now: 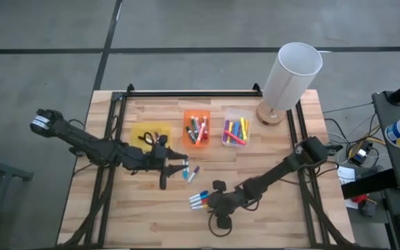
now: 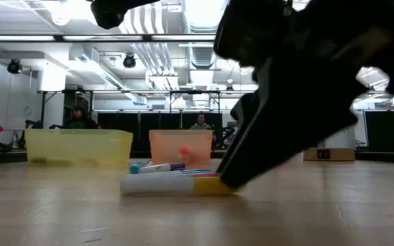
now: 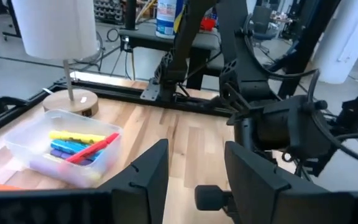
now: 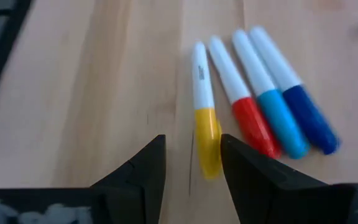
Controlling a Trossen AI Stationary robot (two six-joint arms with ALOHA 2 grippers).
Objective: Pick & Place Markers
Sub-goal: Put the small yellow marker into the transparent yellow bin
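Observation:
Four white-barrelled markers lie side by side on the wooden table near its front middle, with yellow (image 4: pixel 207 134), red (image 4: pixel 253 127), light blue (image 4: pixel 281 127) and dark blue (image 4: pixel 312 121) caps; the high view shows the row (image 1: pixel 198 201). My right gripper (image 4: pixel 191 168) (image 1: pixel 211 203) slants down over the row, open, one finger on either side of the yellow cap's end. Two more markers (image 1: pixel 192 173) lie loose mid-table. Just left of these, my left gripper (image 1: pixel 183 167) (image 3: pixel 194 180) hangs about level above the table, open, with nothing between its fingers. My right gripper comes at the yellow-capped marker slanting down from the table's right, its fingers along the marker. They flank the cap's free end (image 4: pixel 210 167). The marker lies flat on the table. Whether a finger touches the cap I cannot tell.
Three small bins stand in a row at mid-table: yellow (image 1: pixel 151 133), orange (image 1: pixel 196 128) with markers, and clear (image 1: pixel 235 132) with markers. A white-shaded lamp on a wooden stand (image 1: pixel 290 73) rises at the far right. Black rails (image 1: pixel 186 92) frame the table.

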